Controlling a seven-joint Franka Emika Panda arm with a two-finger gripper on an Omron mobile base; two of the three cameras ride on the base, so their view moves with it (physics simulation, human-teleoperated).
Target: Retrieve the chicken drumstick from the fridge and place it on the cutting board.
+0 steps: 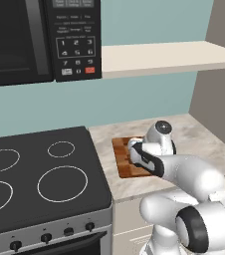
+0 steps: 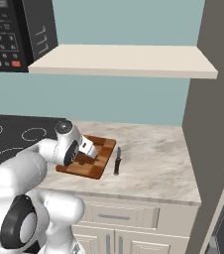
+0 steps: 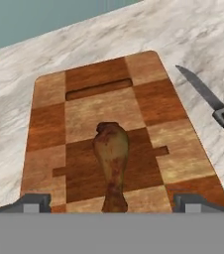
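- Drumstick (image 3: 112, 163) in the hand view lies on the board (image 3: 49, 129), between the spread, released fingertips (image 3: 34, 202); knife (image 3: 208, 101) beside.
- Left base view: gripper (image 1: 134, 155) low over the board (image 1: 122, 159).
- Right base view: placing looks done; next, lift clear.

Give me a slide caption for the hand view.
Chicken drumstick lying on the checkered cutting board, between the open gripper fingertips, knife alongside on the marble counter.
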